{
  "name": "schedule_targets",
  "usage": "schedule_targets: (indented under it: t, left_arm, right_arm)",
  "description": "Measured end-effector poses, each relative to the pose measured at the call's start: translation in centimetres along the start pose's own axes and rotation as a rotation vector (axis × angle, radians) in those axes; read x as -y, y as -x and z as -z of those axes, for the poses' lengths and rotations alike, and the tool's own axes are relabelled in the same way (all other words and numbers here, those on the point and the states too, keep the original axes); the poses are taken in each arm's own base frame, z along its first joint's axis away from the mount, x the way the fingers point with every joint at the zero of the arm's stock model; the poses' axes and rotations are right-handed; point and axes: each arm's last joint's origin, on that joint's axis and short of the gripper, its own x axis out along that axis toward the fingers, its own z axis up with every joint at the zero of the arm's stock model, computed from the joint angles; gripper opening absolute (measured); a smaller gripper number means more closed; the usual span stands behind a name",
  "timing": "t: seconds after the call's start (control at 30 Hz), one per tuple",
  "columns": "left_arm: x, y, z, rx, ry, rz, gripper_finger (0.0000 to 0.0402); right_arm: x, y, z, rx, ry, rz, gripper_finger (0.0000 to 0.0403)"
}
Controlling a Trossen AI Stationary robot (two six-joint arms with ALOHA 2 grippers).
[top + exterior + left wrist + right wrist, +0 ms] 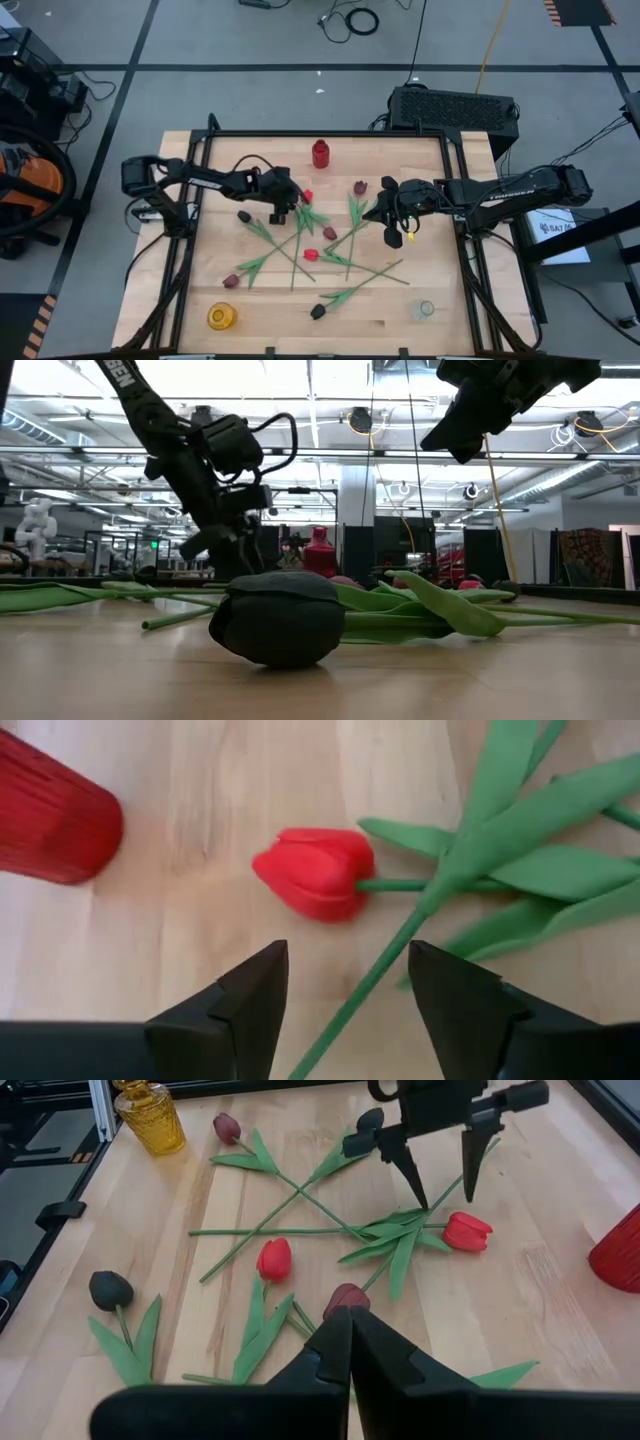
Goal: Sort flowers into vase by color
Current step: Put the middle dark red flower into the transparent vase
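Several artificial tulips lie flat on the wooden table (pixel 200 250) with crossing green stems; their heads are red, maroon or black. My left gripper (pixel 345 980) is open, low over a red tulip (pixel 315 872) near the red vase (pixel 50 810). Its fingers stand just short of that tulip's head, without touching. The right wrist view also shows my left gripper (pixel 443 1198) by this red tulip (pixel 467 1232). My right gripper (pixel 350 1325) is shut, empty and raised (pixel 465 445) above a maroon tulip (pixel 345 1295).
The red vase (pixel 320 153) stands at the far edge, a yellow vase (pixel 221 317) at the near left and a clear vase (pixel 425 310) at the near right. A black tulip head (pixel 280 617) lies close to the low camera. Bare wood shows along the left side.
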Motion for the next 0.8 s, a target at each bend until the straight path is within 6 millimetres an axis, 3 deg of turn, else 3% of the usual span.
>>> schedule_targets:
  t: [0.37, 0.8]
  left_arm:
    - [-0.42, -0.30, 0.74, -0.043, 0.025, 0.007, 0.0207]
    - [0.13, -0.45, 0.74, -0.053, -0.051, 0.040, 0.0078]
  right_arm:
    - [0.00, 0.00, 0.01, -0.001, -0.007, 0.000, 0.0000]
    - [-0.01, 0.00, -0.03, 0.003, -0.025, -0.001, 0.0000]
